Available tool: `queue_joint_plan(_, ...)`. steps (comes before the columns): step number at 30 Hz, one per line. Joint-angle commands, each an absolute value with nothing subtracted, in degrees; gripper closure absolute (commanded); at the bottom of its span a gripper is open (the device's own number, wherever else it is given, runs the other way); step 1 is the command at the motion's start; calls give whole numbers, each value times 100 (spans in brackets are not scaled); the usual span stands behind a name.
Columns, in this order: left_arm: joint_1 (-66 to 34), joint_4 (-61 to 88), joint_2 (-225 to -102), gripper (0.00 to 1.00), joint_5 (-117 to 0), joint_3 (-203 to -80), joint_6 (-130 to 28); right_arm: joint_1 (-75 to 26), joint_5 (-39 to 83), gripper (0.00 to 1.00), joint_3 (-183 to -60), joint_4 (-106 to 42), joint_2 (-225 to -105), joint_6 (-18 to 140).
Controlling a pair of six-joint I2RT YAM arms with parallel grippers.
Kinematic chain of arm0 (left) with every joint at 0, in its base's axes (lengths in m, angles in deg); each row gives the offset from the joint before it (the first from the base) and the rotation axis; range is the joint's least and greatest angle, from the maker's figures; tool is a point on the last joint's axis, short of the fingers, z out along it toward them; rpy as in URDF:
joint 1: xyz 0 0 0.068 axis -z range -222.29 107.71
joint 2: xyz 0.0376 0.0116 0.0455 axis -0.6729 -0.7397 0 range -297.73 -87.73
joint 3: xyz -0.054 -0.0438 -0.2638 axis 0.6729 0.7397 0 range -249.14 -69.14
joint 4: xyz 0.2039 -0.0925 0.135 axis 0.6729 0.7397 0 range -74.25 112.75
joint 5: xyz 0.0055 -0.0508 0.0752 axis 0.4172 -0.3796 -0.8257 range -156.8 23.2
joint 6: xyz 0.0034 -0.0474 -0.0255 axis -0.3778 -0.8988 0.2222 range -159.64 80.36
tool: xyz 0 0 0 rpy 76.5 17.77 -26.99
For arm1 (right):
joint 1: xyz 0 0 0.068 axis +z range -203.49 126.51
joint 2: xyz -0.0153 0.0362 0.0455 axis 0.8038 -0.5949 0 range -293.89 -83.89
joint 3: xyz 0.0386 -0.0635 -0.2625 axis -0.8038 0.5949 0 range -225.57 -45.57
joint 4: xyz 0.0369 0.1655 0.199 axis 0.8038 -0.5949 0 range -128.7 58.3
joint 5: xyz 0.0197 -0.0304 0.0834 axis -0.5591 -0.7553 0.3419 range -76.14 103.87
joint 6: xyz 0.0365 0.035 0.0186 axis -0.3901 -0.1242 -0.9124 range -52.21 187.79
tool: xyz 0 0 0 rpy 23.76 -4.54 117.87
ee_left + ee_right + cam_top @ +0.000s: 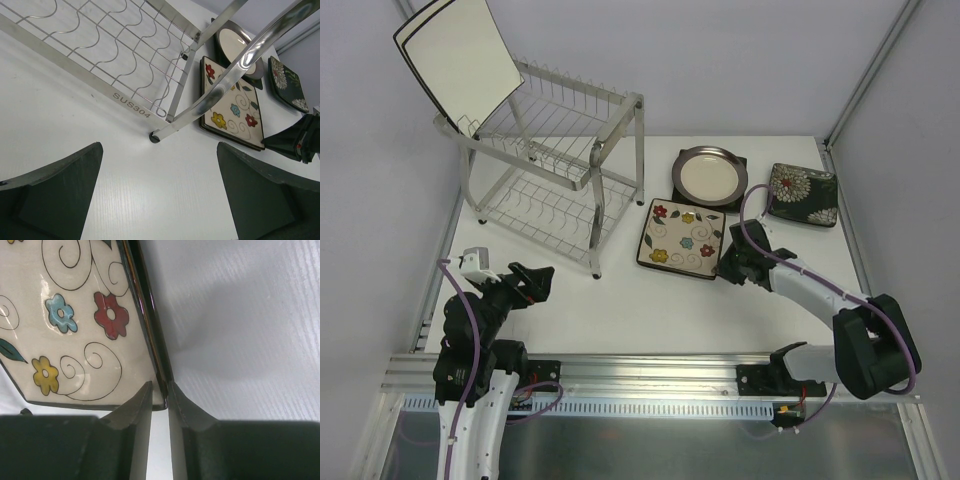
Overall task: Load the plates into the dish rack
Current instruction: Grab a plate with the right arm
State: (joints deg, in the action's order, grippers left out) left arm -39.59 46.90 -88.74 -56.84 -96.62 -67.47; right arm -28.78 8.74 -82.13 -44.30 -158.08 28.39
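Observation:
A white square black-rimmed plate (455,60) leans on the top tier of the silver wire dish rack (555,170) at the back left. The cream flowered plate (682,238) lies right of the rack. My right gripper (728,262) is slightly open at its near right corner, one finger (137,405) over the face and the other under the dark rim (150,335). Behind it a round cream grey-rimmed plate (710,175) rests on a dark square plate (738,160). A dark plate with white blooms (803,195) lies at the far right. My left gripper (535,283) hangs open and empty near the rack's front foot (155,136).
The rack's lower shelf (130,105) and a slanting frame tube (235,65) cross the left wrist view. Enclosure walls stand close behind and beside the rack. The table's right edge (850,240) runs just past the bloom plate.

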Motion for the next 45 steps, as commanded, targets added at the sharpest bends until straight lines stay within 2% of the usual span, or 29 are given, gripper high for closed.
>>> queue_joint_plan(1, -3913, 4519, -8817, 1, -5651, -9656, -6671, -2827, 982, 78, -8398, -4321, -15921, 2867)
queue_joint_plan(14, -3913, 4510, -8825, 1, -5669, -9647, -6671, -2818, 1079, 77, -8302, -4128, -16219, 2797)
queue_joint_plan(29, -3913, 4510, -8834, 1, -5660, -9647, -6671, -2827, 1123, 64, -8020, -3811, -16430, 2683)
queue_joint_plan(32, -3913, 4510, -8834, 1, -5660, -9647, -6671, -2818, 1026, 68, -8012, -3820, -16492, 2744)
queue_joint_plan(38, -3913, 4510, -8825, 1, -5651, -9647, -6662, -2818, 877, 83, -8011, -3960, -16405, 2946)
queue_joint_plan(42, -3913, 4510, -8817, 1, -5669, -9647, -6671, -2818, 754, 99, -8090, -4189, -16203, 3131)
queue_joint_plan(45, -3913, 4510, -8817, 1, -5660, -9647, -6671, -2818, 657, 99, -8152, -4391, -15948, 3271)
